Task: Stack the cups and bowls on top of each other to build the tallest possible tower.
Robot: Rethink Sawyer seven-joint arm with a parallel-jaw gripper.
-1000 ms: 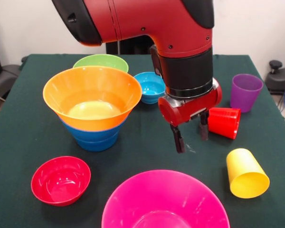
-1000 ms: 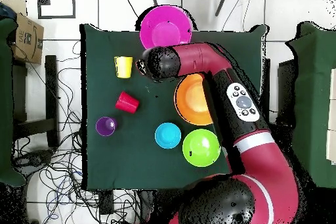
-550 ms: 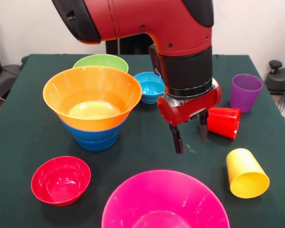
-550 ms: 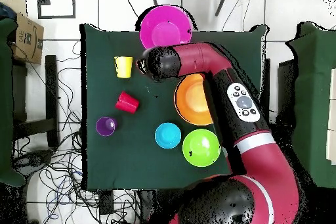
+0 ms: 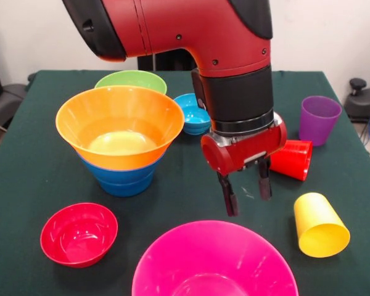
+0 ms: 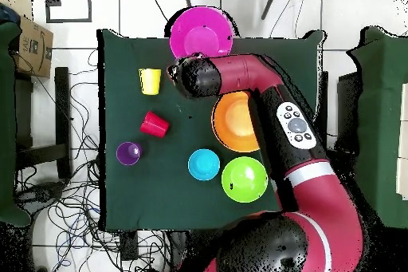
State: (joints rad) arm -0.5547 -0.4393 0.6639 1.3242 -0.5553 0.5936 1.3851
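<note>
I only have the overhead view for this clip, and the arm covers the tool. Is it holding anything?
Observer: No. The front view shows the tool open and empty, over bare cloth.
Operator: What is under the orange bowl?
Observer: The orange bowl sits nested on blue bowls.
Operator: I count no red bowl.
Observer: A red bowl stands upright beside the pink bowl; the arm hides it from you.

Red arm (image 6: 275,117) over orange bowl (image 6: 231,121)
</note>
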